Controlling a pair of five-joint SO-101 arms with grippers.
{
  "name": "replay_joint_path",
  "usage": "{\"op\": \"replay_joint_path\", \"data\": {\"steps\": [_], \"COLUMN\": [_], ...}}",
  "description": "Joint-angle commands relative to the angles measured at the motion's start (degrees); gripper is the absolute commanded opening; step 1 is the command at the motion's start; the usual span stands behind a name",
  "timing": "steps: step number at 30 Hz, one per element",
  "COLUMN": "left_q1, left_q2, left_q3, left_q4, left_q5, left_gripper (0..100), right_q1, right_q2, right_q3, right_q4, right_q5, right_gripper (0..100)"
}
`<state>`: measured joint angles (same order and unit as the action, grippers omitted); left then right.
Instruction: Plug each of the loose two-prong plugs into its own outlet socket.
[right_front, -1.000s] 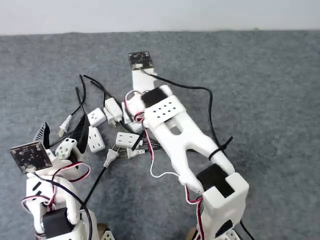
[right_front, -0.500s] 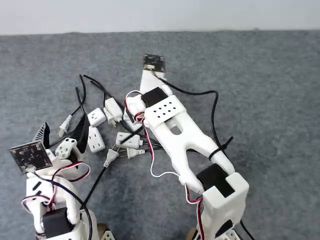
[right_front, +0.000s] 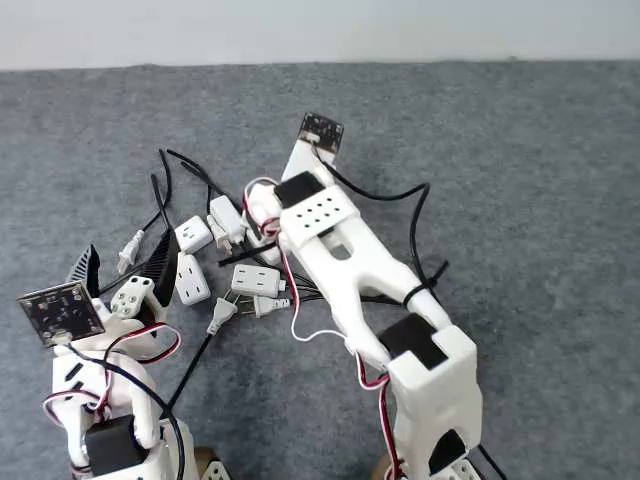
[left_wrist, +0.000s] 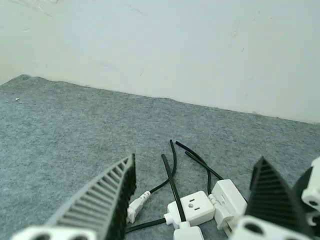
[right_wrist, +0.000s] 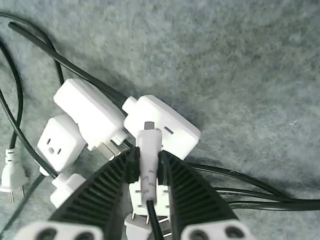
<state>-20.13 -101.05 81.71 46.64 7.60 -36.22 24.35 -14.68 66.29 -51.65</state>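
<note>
In the right wrist view my right gripper (right_wrist: 148, 167) is shut on a white two-prong plug (right_wrist: 147, 150). The plug's tip is in the air above a white outlet socket (right_wrist: 172, 131). The prongs are not inside the slots. In the high view this arm (right_front: 330, 235) reaches over the cluster of sockets and covers its own gripper. My left gripper (right_front: 126, 262) is open at the near left, just short of a loose plug (right_front: 128, 250). More loose plugs (right_front: 222, 312) lie beside a socket (right_front: 256, 281).
Black cords (right_front: 185, 165) loop around the white sockets (right_front: 193, 234) on the grey carpet. A white adapter (right_wrist: 92, 112) and a cube socket (right_wrist: 57, 142) lie right beside the held plug. The left wrist view looks over a cube socket (left_wrist: 192, 207) toward a pale wall (left_wrist: 200, 50).
The right arm's wrist has swung to the right and slightly nearer over the socket cluster. The left arm has kept still with its gripper open.
</note>
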Motion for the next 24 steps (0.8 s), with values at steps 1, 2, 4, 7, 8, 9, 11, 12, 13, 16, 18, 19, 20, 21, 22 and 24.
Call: {"op": "replay_joint_path", "data": {"steps": [1,2,4,7,8,9,11,12,13,16,18,19,20,21,22,24], "left_q1": [0.1,0.1,0.1,0.1,0.1,0.1,0.1,0.1,0.1,0.1,0.1,0.1,0.1,0.1,0.1,0.1], "left_q2": [-0.4,-0.4,-0.4,-0.4,-0.4,-0.4,-0.4,-0.4,-0.4,-0.4,-0.4,-0.4,-0.4,-0.4,-0.4,-0.4], "left_q3": [0.0,0.0,0.0,0.0,0.0,0.0,0.0,0.0,0.0,0.0,0.0,0.0,0.0,0.0,0.0,0.0], "left_q4": [-1.5,-1.5,-1.5,-1.5,-1.5,-1.5,-1.5,-1.5,-1.5,-1.5,-1.5,-1.5,-1.5,-1.5,-1.5,-1.5], "left_q5": [-0.1,-0.1,-0.1,-0.1,-0.1,-0.1,-0.1,-0.1,-0.1,-0.1,-0.1,-0.1,-0.1,-0.1,-0.1,-0.1], "left_gripper": [36,36,36,36,36,36,36,36,36,36,36,36,36,36,36,36], "right_q1": [-0.5,-0.7,-1.5,-2.7,-2.9,-2.9,-2.9,-2.9,-2.9,-2.9,-2.7,-2.6,-2.6,-2.6,-2.6,-2.5], "right_q2": [0.7,1.5,2.9,4.0,4.1,4.1,4.1,4.2,4.3,4.4,4.2,4.1,4.0,4.0,4.1,4.2], "right_q3": [-7.6,-9.0,-11.4,-13.6,-14.1,-14.8,-16.4,-17.1,-17.8,-18.9,-19.3,-19.3,-19.3,-19.8,-20.6,-22.0], "right_q4": [3.2,4.2,6.9,10.9,12.0,13.2,15.3,16.2,16.9,18.0,18.8,19.2,19.7,20.8,22.1,24.7], "right_q5": [-1.0,-1.1,-1.1,-1.1,-1.1,-1.1,-1.1,-1.1,-1.1,-1.2,-1.2,-1.2,-1.1,-1.1,-1.1,-1.1], "right_gripper": [0.7,0.7,0.7,0.7,0.7,0.7,0.7,0.7,0.7,0.7,0.7,0.7,0.7,0.7,0.7,0.6]}}
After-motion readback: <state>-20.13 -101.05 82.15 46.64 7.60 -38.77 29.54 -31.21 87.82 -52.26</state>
